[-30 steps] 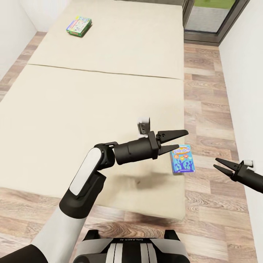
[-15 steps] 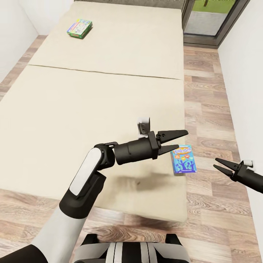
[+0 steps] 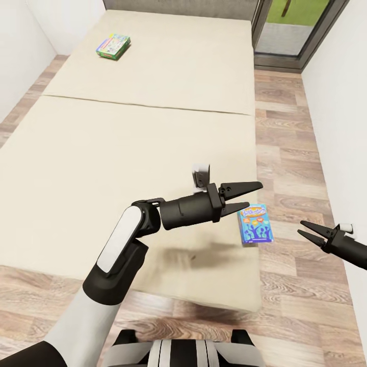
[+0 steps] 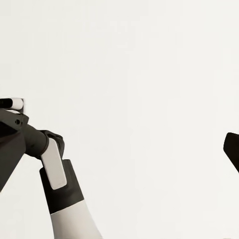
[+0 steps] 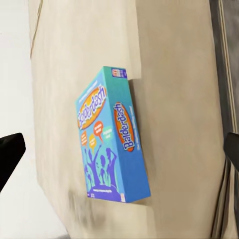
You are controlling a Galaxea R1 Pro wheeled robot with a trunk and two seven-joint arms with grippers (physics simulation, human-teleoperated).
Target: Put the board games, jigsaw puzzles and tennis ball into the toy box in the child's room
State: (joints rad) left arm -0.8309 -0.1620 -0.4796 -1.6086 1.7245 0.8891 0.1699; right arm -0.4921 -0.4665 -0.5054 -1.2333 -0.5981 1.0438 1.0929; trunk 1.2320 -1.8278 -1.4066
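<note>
Head view: left gripper [image 3: 243, 196] spread wide above the bed [image 3: 127, 142], just beside the blue board game [image 3: 256, 225] lying at the mattress's near right corner; right gripper [image 3: 308, 231] open too — over the floor [image 3: 290, 153]; second game box [image 3: 112, 46] far off near the headboard.
Left wrist view: right arm [image 4: 55, 189] against white wall [image 4: 139, 89].
Right wrist view: blue box flat on the mattress — between splayed fingers [image 5: 10, 154].

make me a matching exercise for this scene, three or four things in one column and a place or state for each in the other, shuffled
Things:
1. blue board game
2. green-edged board game
3. left gripper
4. right gripper

Places or states:
A. open, above the wood floor beside the bed
B. far end of the mattress
C. near corner of the mattress, at its edge
D. open, above the near part of the mattress

Pairs: 1-C, 2-B, 3-D, 4-A
</note>
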